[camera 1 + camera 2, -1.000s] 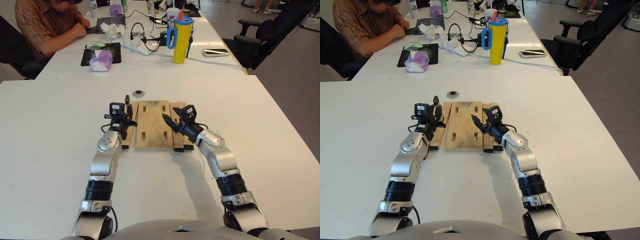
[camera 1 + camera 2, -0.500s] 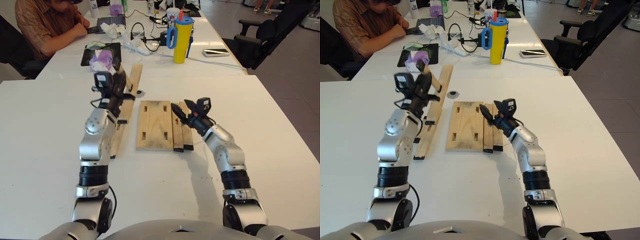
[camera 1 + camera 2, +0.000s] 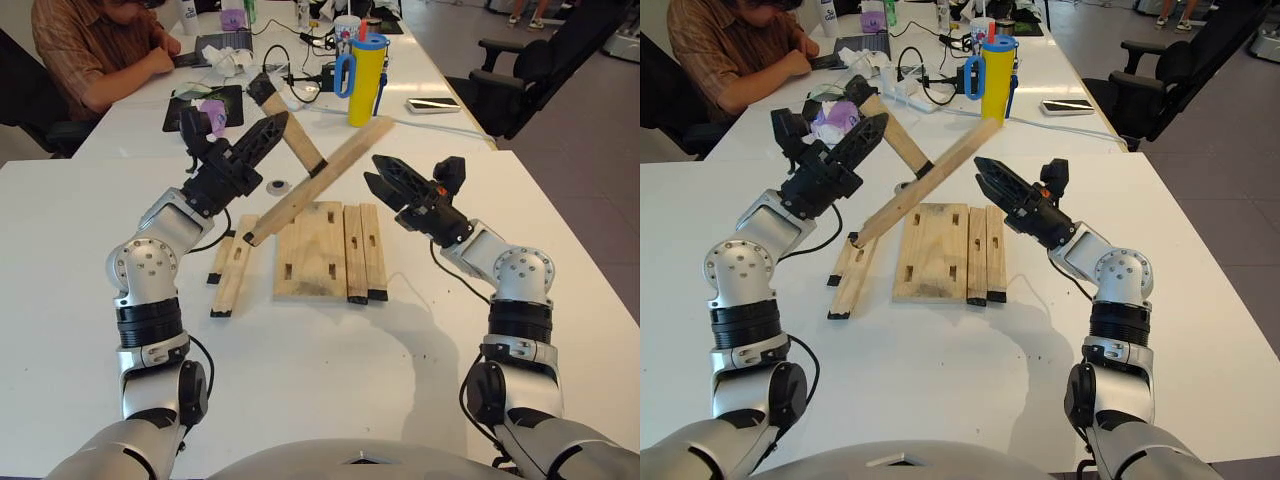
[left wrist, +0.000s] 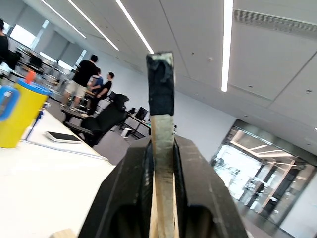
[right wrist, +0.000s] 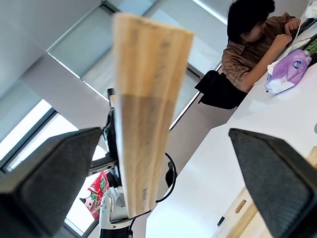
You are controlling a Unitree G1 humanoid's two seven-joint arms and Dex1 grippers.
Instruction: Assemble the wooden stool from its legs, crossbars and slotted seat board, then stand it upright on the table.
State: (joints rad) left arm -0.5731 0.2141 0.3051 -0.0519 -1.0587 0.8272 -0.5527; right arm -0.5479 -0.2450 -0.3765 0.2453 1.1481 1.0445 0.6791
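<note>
My left gripper (image 3: 268, 128) is shut on a black-tipped wooden leg (image 4: 161, 84), held up above the table. That leg (image 3: 290, 128) crosses a long wooden bar (image 3: 320, 175), which slants through the air above the seat board up to the right. My right gripper (image 3: 372, 170) hovers open at the bar's raised end (image 5: 148, 124), which stands beyond its spread fingertips (image 5: 54, 173). The slotted seat board (image 3: 310, 250) lies flat on the white table (image 3: 90, 300). Two bars (image 3: 362, 250) lie along its right side and two more pieces (image 3: 232, 270) to its left.
A small round black object (image 3: 277, 186) lies just behind the board. A second table behind carries a yellow tumbler (image 3: 365, 70), cables and clutter, with a person seated at its far left. An office chair (image 3: 530, 70) stands at the back right.
My left arm has lifted the joined leg and bar off the table and tilted them to the right. My right gripper has risen from the bars beside the board toward the bar's upper end.
</note>
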